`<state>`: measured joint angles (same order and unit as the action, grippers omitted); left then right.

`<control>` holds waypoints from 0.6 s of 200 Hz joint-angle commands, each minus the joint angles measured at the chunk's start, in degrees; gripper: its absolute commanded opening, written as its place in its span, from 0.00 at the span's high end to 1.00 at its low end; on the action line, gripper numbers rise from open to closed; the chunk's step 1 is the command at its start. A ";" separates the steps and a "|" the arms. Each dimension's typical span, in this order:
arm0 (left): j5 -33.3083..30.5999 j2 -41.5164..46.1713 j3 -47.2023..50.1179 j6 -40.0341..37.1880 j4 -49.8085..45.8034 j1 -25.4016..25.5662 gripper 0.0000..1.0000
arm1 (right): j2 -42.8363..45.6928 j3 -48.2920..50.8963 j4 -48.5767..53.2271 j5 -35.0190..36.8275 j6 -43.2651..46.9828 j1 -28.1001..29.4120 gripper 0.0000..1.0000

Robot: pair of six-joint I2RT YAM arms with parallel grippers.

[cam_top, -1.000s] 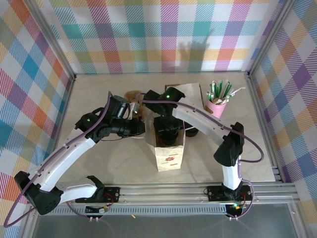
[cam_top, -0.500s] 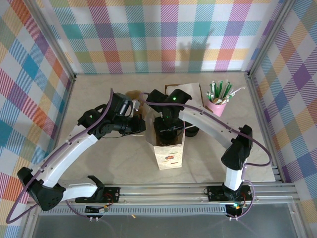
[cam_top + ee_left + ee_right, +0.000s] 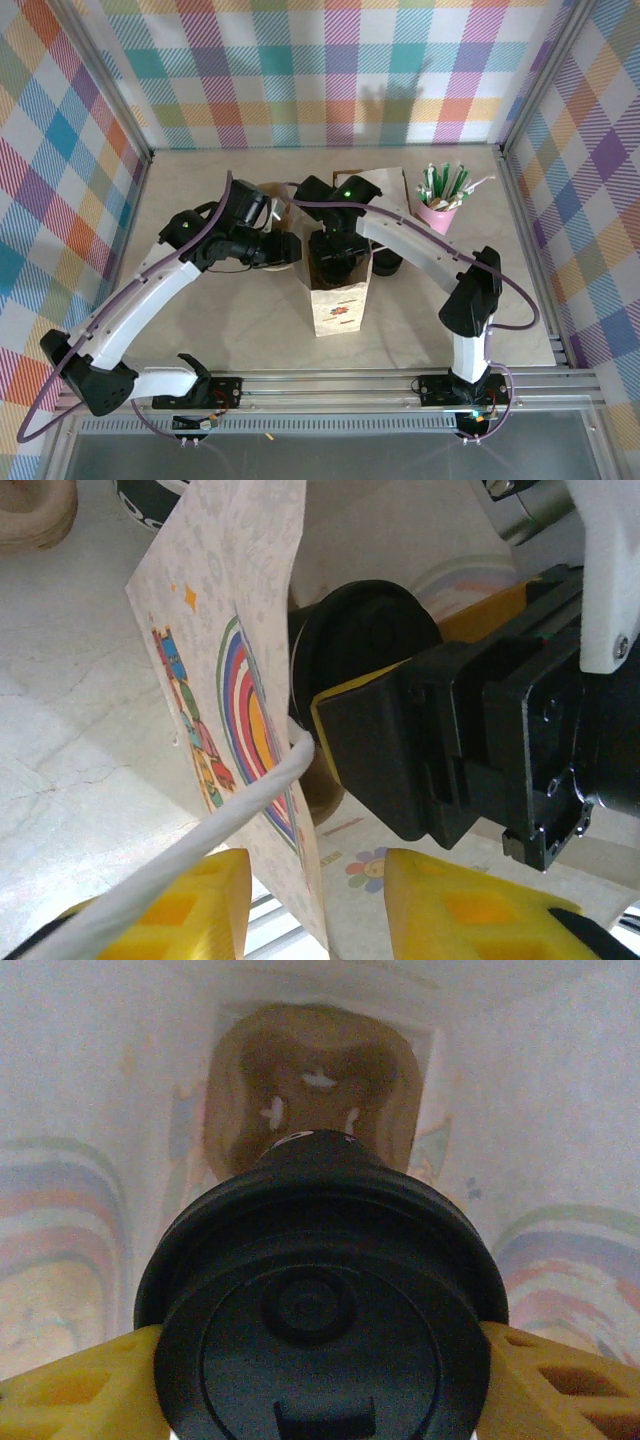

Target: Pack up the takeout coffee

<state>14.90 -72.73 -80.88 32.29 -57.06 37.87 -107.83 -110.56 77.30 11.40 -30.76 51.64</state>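
Two pincers work one bag. The right pincer (image 3: 320, 1380) grips the takeout coffee cup with round black plastic lid (image 3: 320, 1290) inside the white rainbow-printed paper bag (image 3: 235, 670). Lower it centred and release once it is seated. The left pincer (image 3: 315, 905) is parted astride the bag wall. The print is pictorial, with no readable words.

- The top view looks down from high behind the arms over the whole desk (image 3: 230, 340).
- The left wrist view sits close beside the paper bag (image 3: 240, 710), facing its mouth.
- The right wrist view looks down inside that bag, very near the coffee cup (image 3: 320, 1330).
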 commanded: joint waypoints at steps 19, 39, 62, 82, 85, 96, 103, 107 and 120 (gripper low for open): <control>0.52 -2.49 -2.72 -1.62 -4.46 0.39 0.69 | -1.83 -3.97 -1.70 -0.37 0.91 -0.39 0.77; -0.01 -2.99 -2.79 -2.90 -5.78 0.45 0.79 | -2.32 -4.41 -1.38 0.17 0.75 -0.40 0.77; 0.31 -3.62 -3.55 -5.12 -6.97 0.37 0.89 | -2.57 -4.34 -1.10 0.90 0.83 -0.39 0.78; 0.23 -3.71 -3.81 -6.93 -8.19 0.48 0.94 | -2.82 -4.32 -1.11 1.44 1.32 -0.40 0.78; 0.17 -3.61 -3.84 -7.12 -8.32 0.53 0.95 | -2.90 -4.34 -1.10 1.51 1.44 -0.40 0.78; -0.34 -3.25 -3.65 -7.72 -8.72 0.84 0.95 | -3.05 -4.40 -1.12 1.61 1.88 -0.40 0.78; -0.73 -3.00 -3.61 -7.80 -8.90 1.09 0.95 | -3.01 -4.44 -1.18 1.52 2.18 -0.34 0.78; -0.86 -2.83 -3.54 -7.85 -9.07 1.24 0.95 | -3.00 -4.36 -1.19 1.46 2.40 -0.39 0.78; -1.40 -2.57 -3.42 -7.69 -9.31 1.74 0.94 | -3.15 -4.24 -1.33 0.94 3.32 -0.38 0.78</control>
<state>14.22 -76.34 -83.15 26.76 -63.11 38.26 -110.06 -113.49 75.66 11.99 -29.95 51.66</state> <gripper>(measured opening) 0.058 0.665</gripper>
